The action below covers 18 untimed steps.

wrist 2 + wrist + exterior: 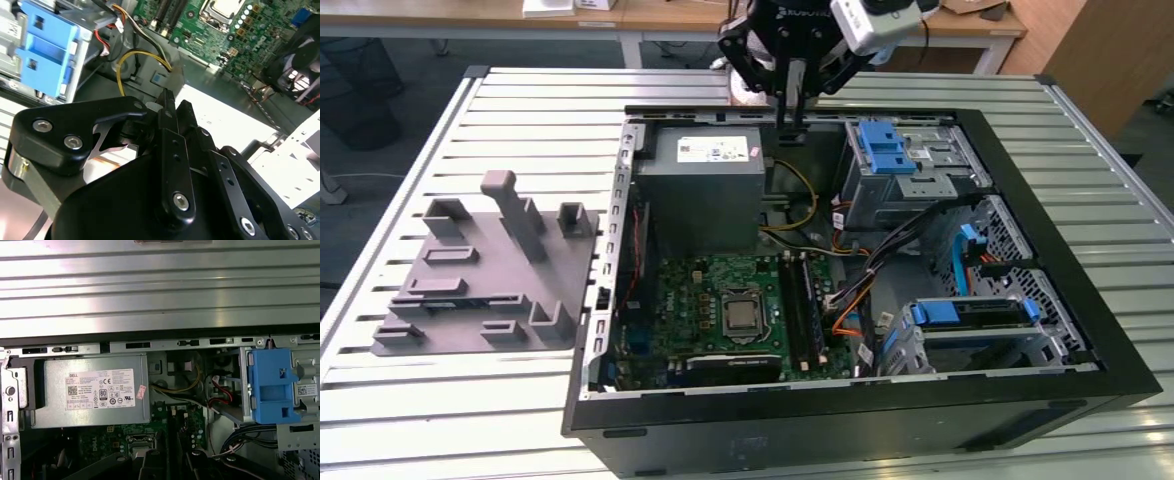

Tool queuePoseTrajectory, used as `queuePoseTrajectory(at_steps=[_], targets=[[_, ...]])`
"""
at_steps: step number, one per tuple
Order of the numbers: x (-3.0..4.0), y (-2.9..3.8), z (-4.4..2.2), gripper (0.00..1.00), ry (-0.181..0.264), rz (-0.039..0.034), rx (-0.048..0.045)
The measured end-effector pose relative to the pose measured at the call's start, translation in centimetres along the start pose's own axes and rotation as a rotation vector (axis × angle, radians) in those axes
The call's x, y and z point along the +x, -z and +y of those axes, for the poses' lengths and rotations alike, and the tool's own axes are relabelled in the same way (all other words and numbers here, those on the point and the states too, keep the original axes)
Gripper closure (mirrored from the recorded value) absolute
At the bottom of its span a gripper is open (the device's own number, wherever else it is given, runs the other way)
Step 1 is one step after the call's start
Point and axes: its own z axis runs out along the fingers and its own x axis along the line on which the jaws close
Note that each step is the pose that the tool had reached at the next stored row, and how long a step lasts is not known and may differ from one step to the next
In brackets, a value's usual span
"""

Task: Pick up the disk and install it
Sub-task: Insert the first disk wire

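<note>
Just below our slightly open, empty claw (790,125) sit yellow wires (119,75), and we might snag them if we dip down

Tool (790,126) top cut off, table (454,420) corners cropped

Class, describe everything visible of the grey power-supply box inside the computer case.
The power-supply box is a rectangular grey metal housing with a white printed sticker on its upward face. It sits level in the open case's corner at the exterior view's upper left, against the case walls, beside the green motherboard. Yellow cables run out near its side at the exterior view's right. The hand hangs by that side, apart from it.
</note>
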Motion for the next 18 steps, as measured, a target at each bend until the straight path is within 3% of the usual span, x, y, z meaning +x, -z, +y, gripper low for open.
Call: queuePoseTrajectory(at_steps=[5, 18], targets=[[-1.40, -0.03, 0.10, 0.76, 0.000, 0.0001, 0.0002], [-3.99, -0.11, 0.30, 0.76, 0.000, 0.0000, 0.0001]])
